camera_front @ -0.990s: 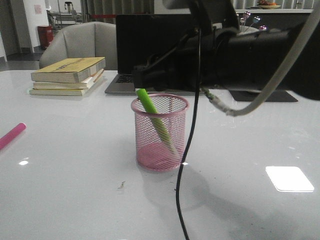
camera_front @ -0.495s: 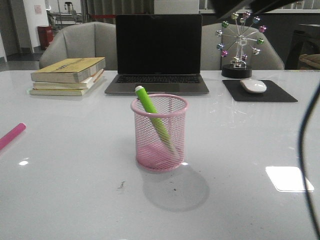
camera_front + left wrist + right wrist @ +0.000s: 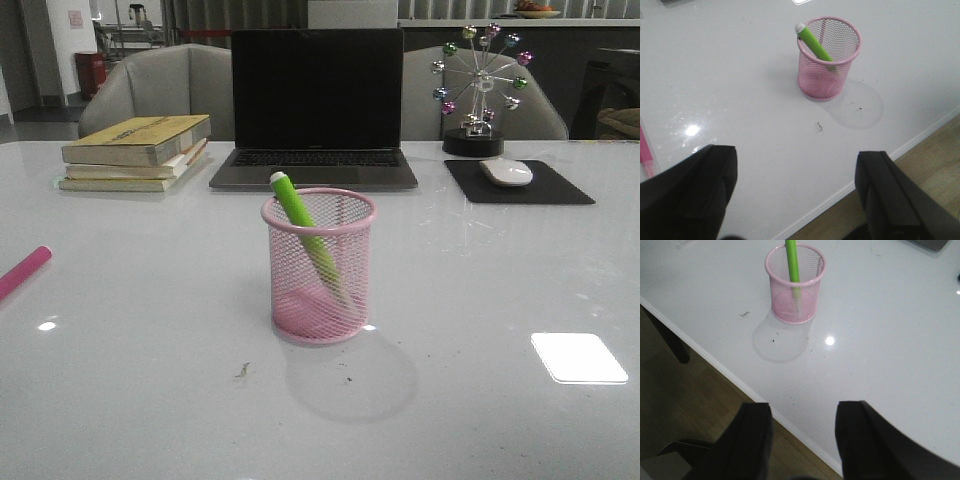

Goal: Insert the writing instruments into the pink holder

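Note:
The pink mesh holder stands upright mid-table, also in the left wrist view and right wrist view. The lime green marker leans inside it, its white tip above the rim. The pink-red marker lies flat on the table at the far left, its edge showing in the left wrist view. My left gripper hangs open and empty above the table's near edge. My right gripper is open and empty over the table edge. Neither arm shows in the front view.
A stack of books, an open laptop, a ferris-wheel ornament and a mouse on a black pad stand along the back. The table's near edge borders the wooden floor.
The right arm, which filled the upper front view a second ago, has pulled back out of that view. The green marker stays leaning in the holder.

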Controlling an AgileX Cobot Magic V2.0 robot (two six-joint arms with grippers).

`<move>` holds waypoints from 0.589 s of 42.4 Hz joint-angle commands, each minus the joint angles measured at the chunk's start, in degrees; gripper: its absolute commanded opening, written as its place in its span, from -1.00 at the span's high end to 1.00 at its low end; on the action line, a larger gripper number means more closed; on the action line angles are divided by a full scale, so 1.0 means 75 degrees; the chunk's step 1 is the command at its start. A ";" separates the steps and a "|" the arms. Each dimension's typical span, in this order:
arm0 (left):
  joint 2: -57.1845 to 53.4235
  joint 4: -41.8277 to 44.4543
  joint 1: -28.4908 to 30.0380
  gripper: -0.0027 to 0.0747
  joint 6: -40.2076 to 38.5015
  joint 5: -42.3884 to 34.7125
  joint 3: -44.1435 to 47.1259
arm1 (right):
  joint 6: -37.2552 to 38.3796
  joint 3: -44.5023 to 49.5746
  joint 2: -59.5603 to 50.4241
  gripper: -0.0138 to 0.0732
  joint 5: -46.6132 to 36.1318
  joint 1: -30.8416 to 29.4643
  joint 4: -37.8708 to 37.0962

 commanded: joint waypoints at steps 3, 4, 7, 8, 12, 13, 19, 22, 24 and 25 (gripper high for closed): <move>-0.0013 -0.0066 -0.0053 -0.49 -0.0005 -0.0217 -0.0199 | -0.0002 -0.0075 -0.0097 -0.26 -0.0411 -0.0008 -0.0102; -0.0002 -0.0066 -0.0027 -0.49 -0.0019 -0.0131 -0.0199 | -0.0002 -0.0075 -0.0097 -0.26 -0.0404 -0.0008 -0.0102; 0.0092 0.0123 0.0149 -0.49 -0.0412 0.0190 -0.0269 | -0.0002 -0.0075 -0.0097 -0.26 -0.0338 -0.0008 -0.0096; 0.0127 0.0253 0.0223 -0.49 -0.0537 0.0323 -0.0304 | -0.0002 -0.0075 -0.0097 -0.26 -0.0338 -0.0008 -0.0096; 0.0470 0.0782 0.0661 -0.49 -0.1005 0.0853 -0.0472 | -0.0002 -0.0075 -0.0097 -0.26 -0.0338 -0.0008 -0.0096; 0.0605 0.0816 0.0826 -0.49 -0.1047 0.0945 -0.0520 | -0.0002 -0.0075 -0.0097 -0.26 -0.0338 -0.0008 -0.0096; 0.1438 0.0870 0.1703 -0.49 -0.1047 0.1011 -0.0711 | -0.0002 -0.0075 -0.0097 -0.26 -0.0338 -0.0008 -0.0096; 0.2053 0.0928 0.2212 -0.49 -0.1047 0.0954 -0.0873 | -0.0002 -0.0075 -0.0097 -0.26 -0.0338 -0.0008 -0.0096; 0.2406 0.0956 0.2471 -0.49 -0.1047 0.0845 -0.0963 | -0.0002 -0.0075 -0.0097 -0.26 -0.0338 -0.0008 -0.0096; 0.2592 0.0956 0.2593 -0.49 -0.1005 0.0795 -0.1012 | -0.0002 -0.0075 -0.0097 -0.26 -0.0338 -0.0008 -0.0096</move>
